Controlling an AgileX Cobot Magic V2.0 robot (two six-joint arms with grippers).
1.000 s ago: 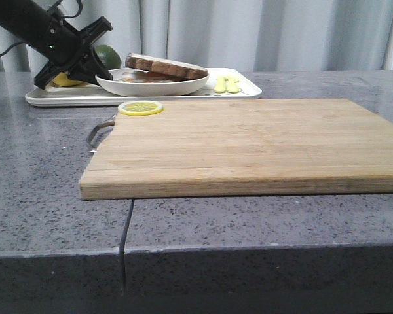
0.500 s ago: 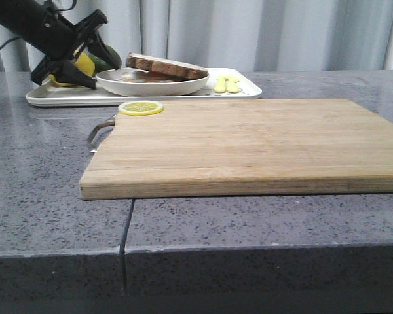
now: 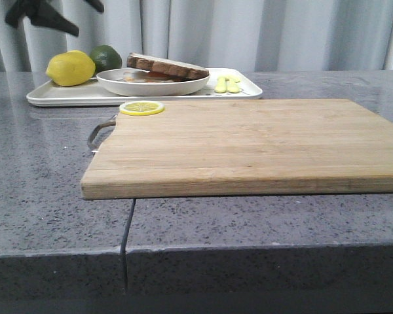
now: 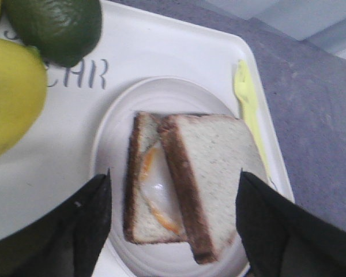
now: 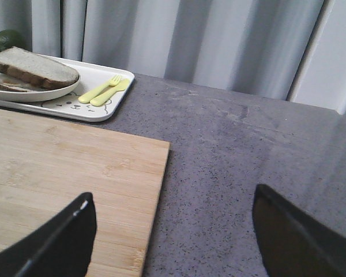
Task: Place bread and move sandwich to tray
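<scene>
While the left gripper point(image 4: 173, 225) hangs partly open and empty over the sandwich point(image 4: 187, 184), low in the left wrist frame, the right gripper point(image 5: 173, 242) gapes empty at the bottom of its own. Bread point(image 3: 167, 66) looks light, soft and crushable, the egg probably slippery, so gripping the stiff plate point(image 3: 150, 84) rim seems safest. One sandwich of two slices sits on one plate on one tray point(image 3: 245, 91).
</scene>
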